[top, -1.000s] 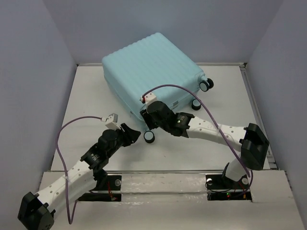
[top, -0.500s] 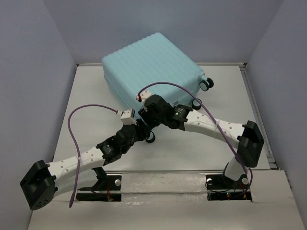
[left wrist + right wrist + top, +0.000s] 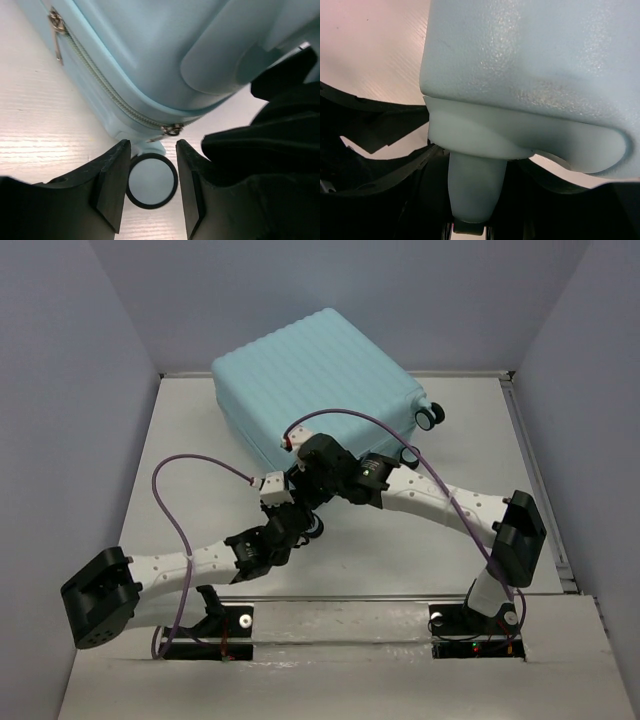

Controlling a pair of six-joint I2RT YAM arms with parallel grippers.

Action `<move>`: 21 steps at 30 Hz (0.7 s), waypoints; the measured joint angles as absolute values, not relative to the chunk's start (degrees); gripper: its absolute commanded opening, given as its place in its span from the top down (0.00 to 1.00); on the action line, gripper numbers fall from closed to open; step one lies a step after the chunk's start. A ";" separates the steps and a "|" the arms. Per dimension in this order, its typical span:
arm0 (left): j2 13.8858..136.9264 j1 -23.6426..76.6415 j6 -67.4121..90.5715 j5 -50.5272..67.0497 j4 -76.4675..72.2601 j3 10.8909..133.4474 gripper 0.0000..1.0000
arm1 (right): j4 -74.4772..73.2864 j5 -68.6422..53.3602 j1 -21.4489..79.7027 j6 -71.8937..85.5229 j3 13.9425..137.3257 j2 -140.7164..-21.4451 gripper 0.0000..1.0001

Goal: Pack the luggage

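Note:
The luggage [image 3: 310, 370], a pale aqua ribbed hard-shell suitcase, lies zipped shut on the table. Both grippers meet at its near-left corner. In the left wrist view my left gripper [image 3: 152, 150] is open around that corner's caster wheel [image 3: 151, 181]: the left finger is at the tyre and a gap shows on the right. From the top, my left gripper [image 3: 298, 515] sits just below my right gripper [image 3: 305, 490]. My right gripper [image 3: 472, 200] straddles the caster's pale stem [image 3: 472, 185] under the shell [image 3: 530, 60]. Its dark fingers are blurred, so their contact is unclear.
Two more caster wheels [image 3: 430, 417] [image 3: 409, 456] stick out at the suitcase's right end. Zip pulls [image 3: 56, 30] [image 3: 172, 130] hang along the seam. Grey walls close in the white table [image 3: 180, 470]. Purple cables loop above both wrists.
My left arm has swung up and to the right until its jaws straddle the near-left wheel. My right gripper has shifted slightly left and up at the same corner.

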State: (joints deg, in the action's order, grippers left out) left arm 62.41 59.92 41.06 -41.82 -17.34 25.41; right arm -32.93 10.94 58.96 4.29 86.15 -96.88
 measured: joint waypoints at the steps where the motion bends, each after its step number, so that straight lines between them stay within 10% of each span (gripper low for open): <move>1: 63.57 60.23 41.34 -43.59 -17.37 25.67 0.47 | -32.99 10.94 58.98 4.27 86.21 -96.88 0.93; 16: 67.31 63.29 40.58 -51.51 -20.27 27.24 0.37 | -30.30 13.52 59.64 3.20 82.72 -93.76 0.93; 21: 67.81 63.90 39.99 -52.36 -23.97 27.07 0.68 | -29.54 12.99 59.64 3.05 81.52 -92.51 0.93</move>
State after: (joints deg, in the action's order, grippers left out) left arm 67.81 63.90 39.99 -52.36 -23.97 27.07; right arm -29.54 12.99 59.64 3.05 81.52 -92.51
